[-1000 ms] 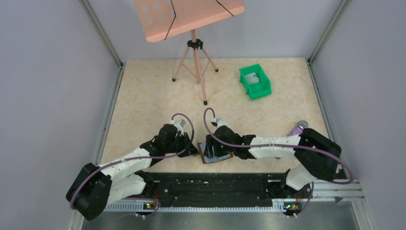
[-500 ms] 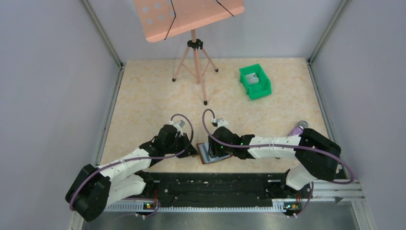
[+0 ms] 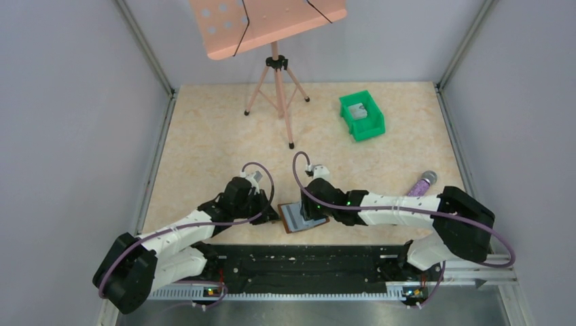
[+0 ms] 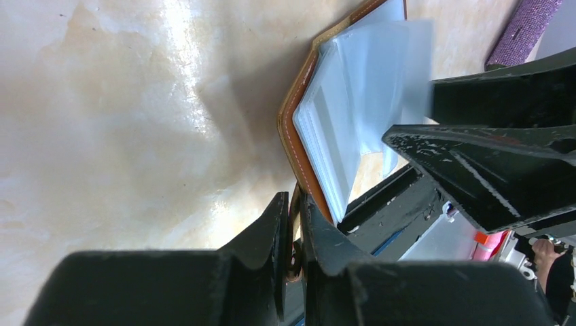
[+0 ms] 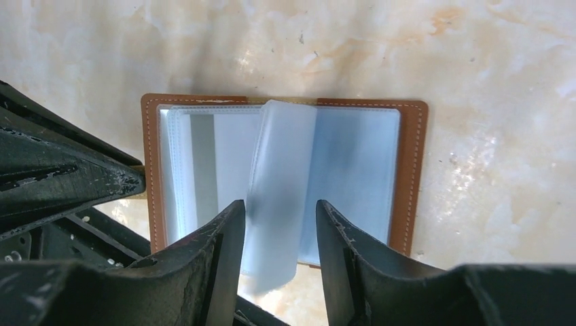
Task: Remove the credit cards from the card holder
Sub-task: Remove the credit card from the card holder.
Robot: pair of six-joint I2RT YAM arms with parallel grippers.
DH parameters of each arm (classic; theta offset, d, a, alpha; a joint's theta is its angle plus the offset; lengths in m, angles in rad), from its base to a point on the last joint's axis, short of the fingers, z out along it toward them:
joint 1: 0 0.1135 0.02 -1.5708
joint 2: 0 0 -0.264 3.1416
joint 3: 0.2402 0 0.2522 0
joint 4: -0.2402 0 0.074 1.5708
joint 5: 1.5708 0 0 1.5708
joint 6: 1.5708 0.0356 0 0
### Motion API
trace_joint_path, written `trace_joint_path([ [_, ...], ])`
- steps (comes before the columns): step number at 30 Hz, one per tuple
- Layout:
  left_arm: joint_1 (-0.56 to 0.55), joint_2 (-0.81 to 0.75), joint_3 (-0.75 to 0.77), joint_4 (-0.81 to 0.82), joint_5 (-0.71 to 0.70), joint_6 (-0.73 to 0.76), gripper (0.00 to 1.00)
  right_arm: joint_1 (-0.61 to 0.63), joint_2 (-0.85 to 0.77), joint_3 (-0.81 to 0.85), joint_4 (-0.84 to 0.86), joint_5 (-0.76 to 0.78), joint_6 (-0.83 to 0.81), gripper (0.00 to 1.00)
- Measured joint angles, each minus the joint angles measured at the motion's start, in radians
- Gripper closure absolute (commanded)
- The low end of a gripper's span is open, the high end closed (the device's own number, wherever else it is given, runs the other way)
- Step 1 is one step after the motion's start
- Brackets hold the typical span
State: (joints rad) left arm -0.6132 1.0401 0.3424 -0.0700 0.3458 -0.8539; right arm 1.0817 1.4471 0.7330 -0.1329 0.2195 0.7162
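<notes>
Plenty of bare marbled table (image 3: 204, 136) lies beyond both grippers; between them the card holder (image 5: 407, 170) lies open flat, stitched brown leather rimming glossy clear sleeves (image 5: 353, 163). The left gripper (image 4: 294, 210) pinches its side tab (image 4: 295, 261); the right gripper (image 5: 278, 210), half-spread, straddles one raised sleeve (image 5: 282, 163).

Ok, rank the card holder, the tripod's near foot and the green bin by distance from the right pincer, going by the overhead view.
1. card holder: right under the right pincer, by the arms' bases.
2. tripod's near foot: farther back, slightly to the left.
3. green bin: farthest back, off to the right.
</notes>
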Motion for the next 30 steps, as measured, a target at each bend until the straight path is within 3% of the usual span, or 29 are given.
trace_joint_path([
  [15,0.0,-0.011,0.002,-0.034,-0.026,0.005,1.0,-0.026,-0.123,-0.02,-0.084,0.071,-0.006,0.58],
  [23,0.0,-0.011,0.004,-0.039,-0.025,0.007,1.0,-0.031,-0.195,-0.019,-0.052,-0.015,0.009,0.6],
  [30,0.003,-0.019,0.056,-0.146,-0.072,0.005,0.8,-0.056,-0.144,-0.037,0.129,-0.181,0.016,0.58],
])
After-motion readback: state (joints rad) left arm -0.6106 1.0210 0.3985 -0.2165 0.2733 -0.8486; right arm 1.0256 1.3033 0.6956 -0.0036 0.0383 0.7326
